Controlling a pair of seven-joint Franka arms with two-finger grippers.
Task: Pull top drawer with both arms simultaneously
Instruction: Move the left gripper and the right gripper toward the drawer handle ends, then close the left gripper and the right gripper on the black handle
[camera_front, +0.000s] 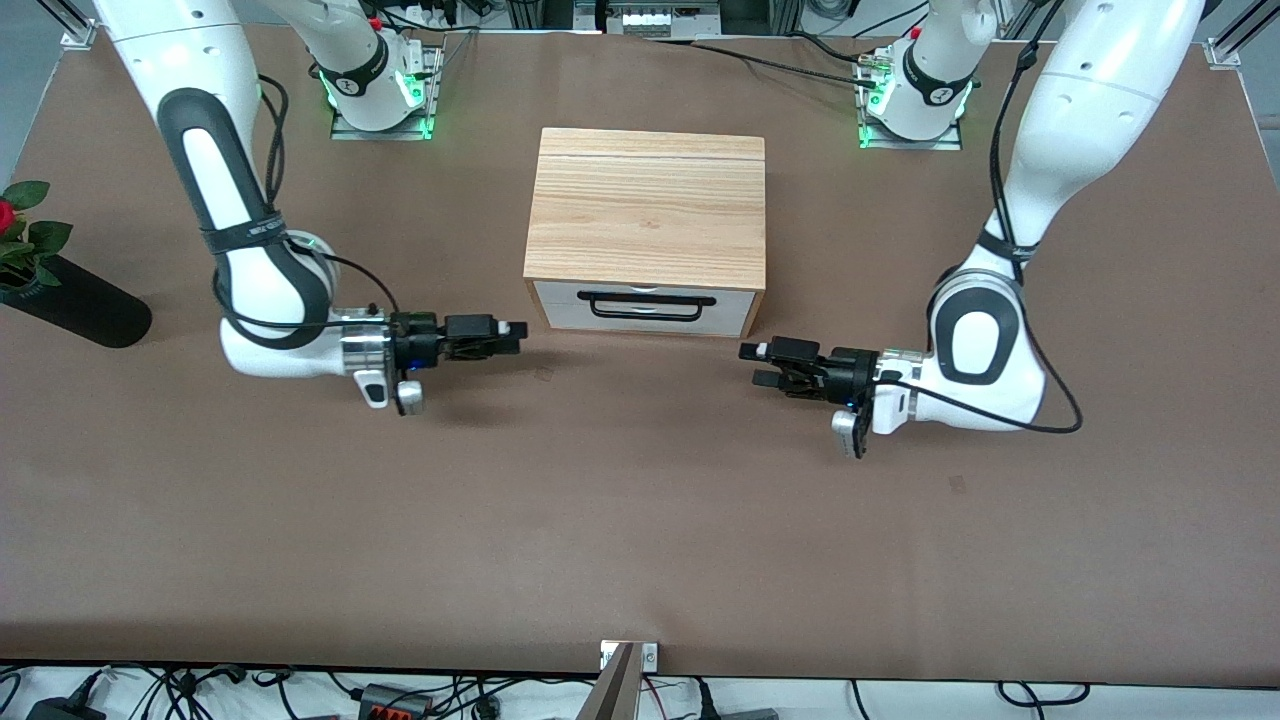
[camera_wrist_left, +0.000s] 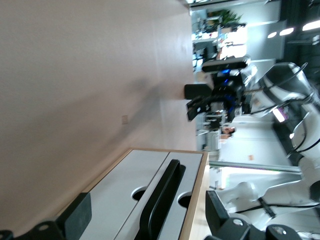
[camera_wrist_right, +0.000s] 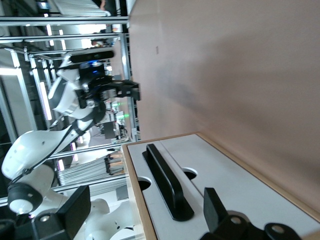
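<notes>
The small light-wood cabinet (camera_front: 645, 205) stands mid-table. Its top drawer (camera_front: 556, 294) is closed, white front flush, with the wide black wire handle (camera_front: 645, 306) across it. My right gripper (camera_front: 516, 338) is open and empty, well above the table in front of the cabinet, off the right arm's end of the handle. My left gripper (camera_front: 755, 365) is open and empty, well above the table off the left arm's end. Both point toward each other. In the left wrist view the handle (camera_wrist_left: 160, 200) lies between the open fingers (camera_wrist_left: 77, 215). The right wrist view shows the handle (camera_wrist_right: 167, 182) likewise.
A black vase (camera_front: 75, 300) with a red rose (camera_front: 5, 215) lies at the right arm's end of the table. The arm bases (camera_front: 380, 90) stand beside the cabinet's back. Brown table (camera_front: 640, 520) spreads toward the camera.
</notes>
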